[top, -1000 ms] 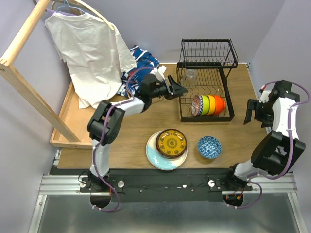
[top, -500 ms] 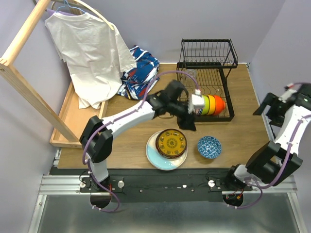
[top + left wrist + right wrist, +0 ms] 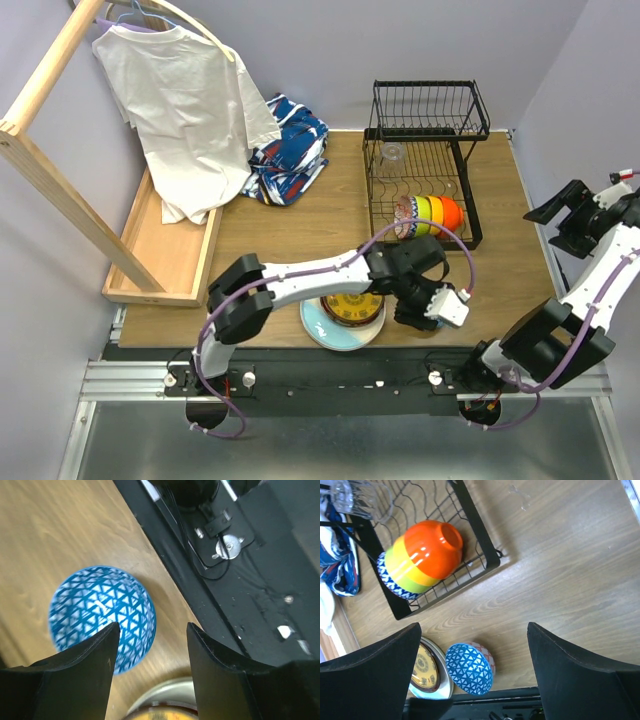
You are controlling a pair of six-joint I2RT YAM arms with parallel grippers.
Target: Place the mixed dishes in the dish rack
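Note:
The black wire dish rack [image 3: 466, 236] stands at the back right. On its base tray lie nested orange, yellow, green and patterned bowls [image 3: 430, 215] on their sides, with a clear glass cup [image 3: 393, 153] behind them. My left gripper [image 3: 428, 300] reaches over the table front and is open. It hangs above a blue-patterned bowl [image 3: 102, 617], which the top view hides, and its fingers [image 3: 75, 680] hold nothing. A yellow-brown plate [image 3: 350, 308] rests on a pale blue plate [image 3: 322, 325] to the left. My right gripper [image 3: 555, 225] is open and empty, high at the right edge.
A shallow wooden tray [image 3: 165, 240] sits at the left under a slanted wooden frame [image 3: 50, 150]. A white shirt [image 3: 180, 100] hangs there, and a blue patterned cloth [image 3: 290, 150] lies behind. The black rail [image 3: 240, 580] runs close to the blue bowl.
My left arm swung from beside the rack to the table front, over the blue bowl. The right arm drew back toward the right edge.

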